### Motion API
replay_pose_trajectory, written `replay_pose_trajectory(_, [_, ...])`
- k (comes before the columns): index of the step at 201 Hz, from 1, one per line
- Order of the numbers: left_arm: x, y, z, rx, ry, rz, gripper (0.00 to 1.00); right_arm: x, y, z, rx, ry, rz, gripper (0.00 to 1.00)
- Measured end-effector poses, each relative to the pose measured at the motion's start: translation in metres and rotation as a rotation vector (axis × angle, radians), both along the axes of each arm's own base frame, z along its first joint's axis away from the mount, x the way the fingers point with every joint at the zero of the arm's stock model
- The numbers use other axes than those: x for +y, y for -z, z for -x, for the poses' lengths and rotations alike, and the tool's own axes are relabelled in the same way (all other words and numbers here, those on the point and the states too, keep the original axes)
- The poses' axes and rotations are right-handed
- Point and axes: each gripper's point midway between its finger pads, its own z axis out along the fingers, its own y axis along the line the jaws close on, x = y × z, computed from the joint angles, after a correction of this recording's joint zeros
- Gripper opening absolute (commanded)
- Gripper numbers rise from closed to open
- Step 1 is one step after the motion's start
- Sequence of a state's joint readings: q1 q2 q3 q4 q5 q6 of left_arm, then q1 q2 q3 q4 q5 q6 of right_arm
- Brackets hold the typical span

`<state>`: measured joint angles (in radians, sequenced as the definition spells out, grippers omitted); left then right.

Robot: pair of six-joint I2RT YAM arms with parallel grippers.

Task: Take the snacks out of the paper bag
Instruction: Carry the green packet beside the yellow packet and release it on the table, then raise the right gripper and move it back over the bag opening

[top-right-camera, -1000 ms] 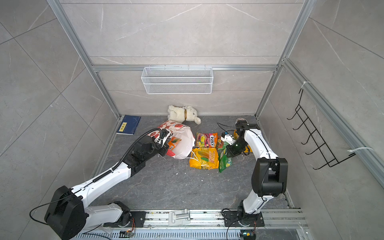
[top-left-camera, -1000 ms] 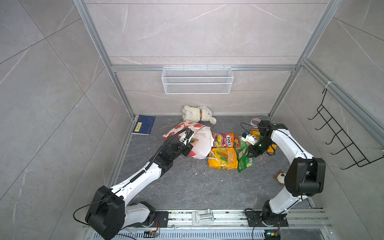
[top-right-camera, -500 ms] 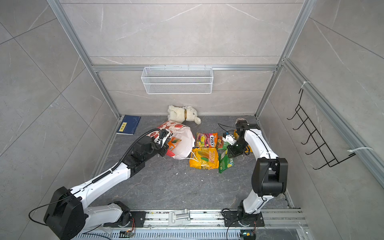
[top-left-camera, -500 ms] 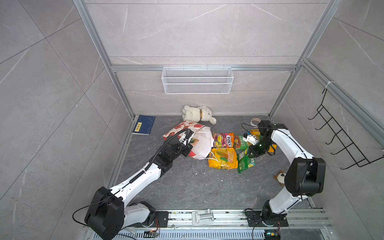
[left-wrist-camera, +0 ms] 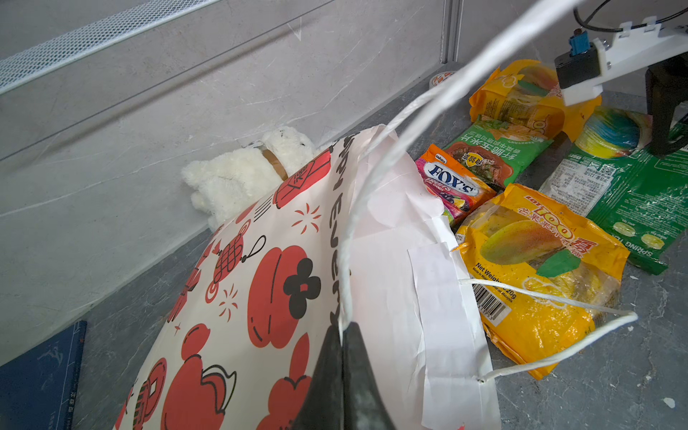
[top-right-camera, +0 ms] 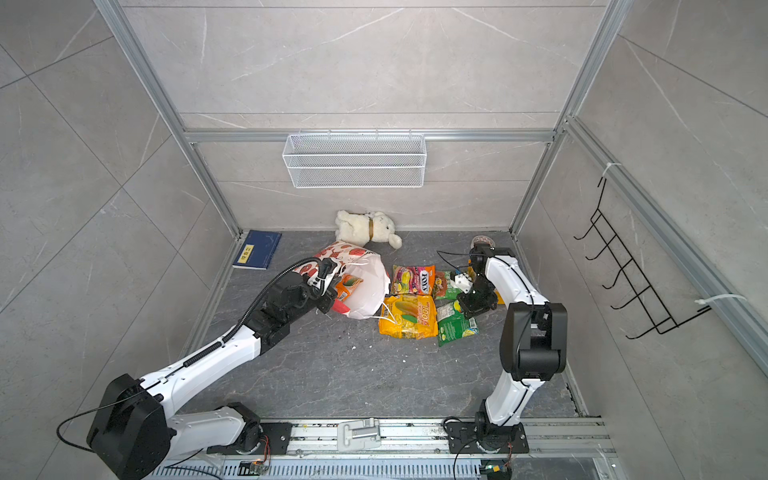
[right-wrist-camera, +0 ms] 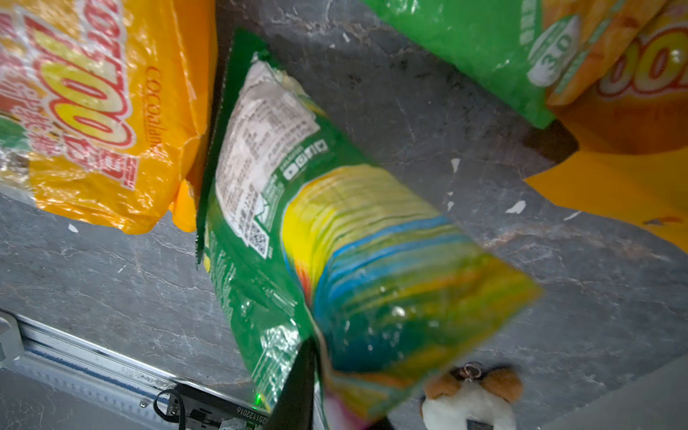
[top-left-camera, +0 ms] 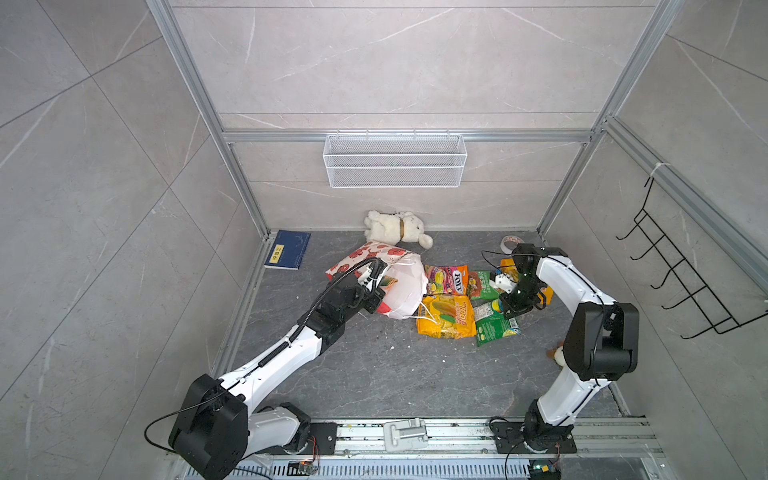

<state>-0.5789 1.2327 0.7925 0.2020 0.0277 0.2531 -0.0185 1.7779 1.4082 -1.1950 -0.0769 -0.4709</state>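
My left claw (left-wrist-camera: 341, 333) pinches the bag (left-wrist-camera: 268, 260) rim, an orange packet (top-right-camera: 350, 286) inside beside it. My right claw (right-wrist-camera: 314, 350) clamps a green packet (right-wrist-camera: 335, 242); loose snacks (top-left-camera: 446, 316) lie between my claws.

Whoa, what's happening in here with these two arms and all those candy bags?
Two robot arms are emptying snacks out of a paper bag, which lies on its side. The left gripper is shut on the bag's white cord handle, holding it up. The right gripper pinches one end of a green packet. A yellow packet, a FOX'S packet and a second green packet lie on the grey floor by the bag.
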Motion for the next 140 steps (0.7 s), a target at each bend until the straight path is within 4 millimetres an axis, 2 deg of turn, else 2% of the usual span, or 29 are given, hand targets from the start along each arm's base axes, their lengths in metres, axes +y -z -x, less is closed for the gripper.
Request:
replay_pose_trajectory(26, [0.000,0.000,0.000,0.000,0.000,0.000,0.00,-0.004,0.001,-0.002,0.001,0.007,0.022,0.24])
replay_pose_trajectory(64, [0.000,0.000,0.000,0.000,0.000,0.000,0.00,-0.009,0.000,-0.008,-0.014,0.024,0.054,0.43])
replay_pose_trajectory(140, [0.000,0.000,0.000,0.001,0.000,-0.001,0.00,-0.019,-0.018,-0.025,-0.095,0.080,0.111,0.59])
